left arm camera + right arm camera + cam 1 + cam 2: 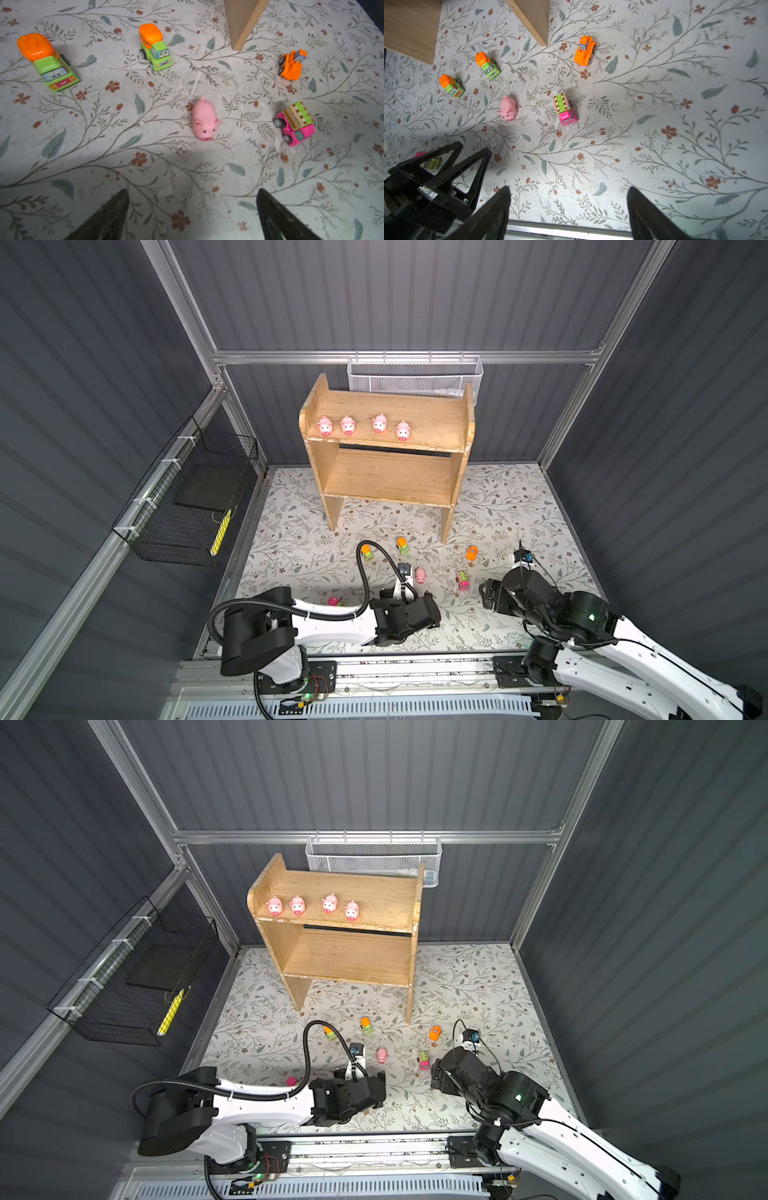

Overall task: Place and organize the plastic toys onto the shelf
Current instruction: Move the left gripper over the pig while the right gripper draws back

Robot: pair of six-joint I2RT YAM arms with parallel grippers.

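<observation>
The wooden shelf (386, 472) stands at the back of the floral mat, and several pink pigs (348, 425) line its top tier. One more pig (204, 120) lies on the mat, in front of my left gripper (192, 195), which is open and empty. Around the pig sit two orange-and-green trucks (155, 47) (48, 62), an orange car (291, 65) and a pink-and-green truck (295, 124). A small pink-and-green vehicle (334, 601) sits beside the left arm. My right gripper (569, 191) hovers open and empty near the mat's front edge, right of the pink-and-green truck (462, 580).
A white mesh basket (415, 377) hangs on the back rail behind the shelf. A black wire basket (187, 506) hangs on the left wall. The shelf's legs (533, 20) stand just beyond the toys. A metal rail (374, 664) runs along the mat's front edge.
</observation>
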